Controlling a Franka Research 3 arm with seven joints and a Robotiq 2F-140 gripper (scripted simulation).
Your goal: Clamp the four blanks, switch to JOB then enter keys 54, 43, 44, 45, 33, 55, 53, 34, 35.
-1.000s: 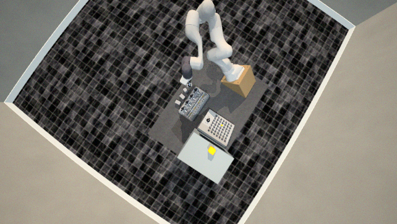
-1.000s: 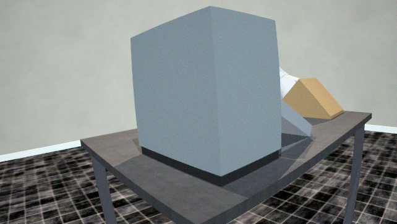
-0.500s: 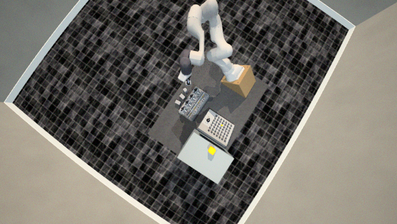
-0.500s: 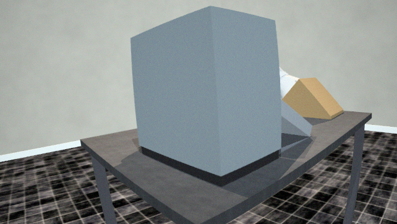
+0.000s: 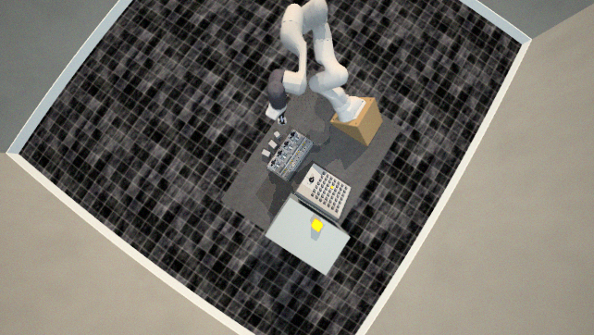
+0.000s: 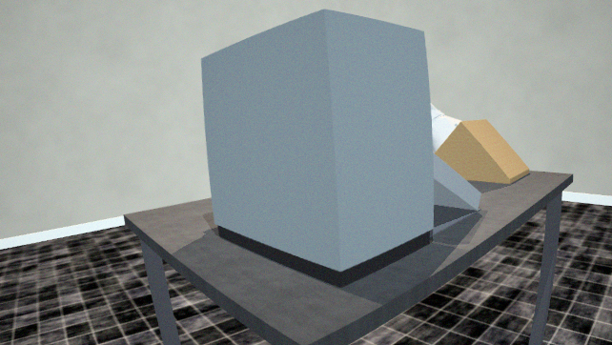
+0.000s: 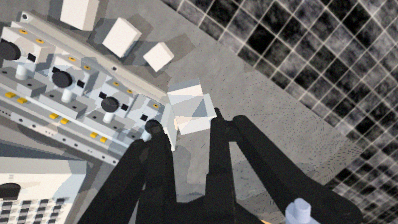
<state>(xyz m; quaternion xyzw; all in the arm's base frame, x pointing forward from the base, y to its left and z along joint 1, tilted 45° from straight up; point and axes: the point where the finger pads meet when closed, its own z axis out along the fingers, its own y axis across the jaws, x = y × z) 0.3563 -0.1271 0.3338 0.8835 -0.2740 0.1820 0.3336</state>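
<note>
The robot's gripper [image 5: 282, 120] [image 7: 190, 108] is closing its fingertips on one pale blank [image 7: 186, 89] just off the end of the vise bank [image 5: 300, 159] [image 7: 75, 47] that lies farther from the cabinet [image 5: 301, 245] [image 6: 272, 143]. Three more blanks are waiting in a row along the vise bank's outer side: a small one [image 5: 277, 134] [image 7: 158, 56], a middle one [image 5: 272, 143] [image 7: 120, 37] and a far one [image 5: 266, 153] [image 7: 80, 12]. No blank is showing on the vise bank's rails as far as these views reach.

Beyond the vise bank, the amber lamp [image 5: 316, 225] is glowing, marking TEACH, and a single key [image 5: 331, 187] is shining yellow on the key panel [image 5: 303, 187] [image 6: 455, 186] [image 7: 65, 167]. The panel's selector [image 5: 311, 179] [image 7: 10, 191] is too small to read.

Loading appears to be getting under way, with all four blanks still needing to be clamped. The next move is calling for a lift high enough to clear the vise bank's fittings, then a level lowering onto the middle of one station's rails, a release and a push on that station's valve. A crooked set-down is risking a blank that sticks out even under a lit green lens.

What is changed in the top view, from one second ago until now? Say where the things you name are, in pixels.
The gripper [image 5: 281, 120] [image 7: 190, 108] moved slightly up the picture, away from the three loose blanks [image 5: 272, 143] [image 7: 121, 37]. It now holds a blank [image 7: 189, 107]; no grasping or release is visible. The loose blanks and lit amber lamp [image 5: 316, 225] stayed the same.
</note>
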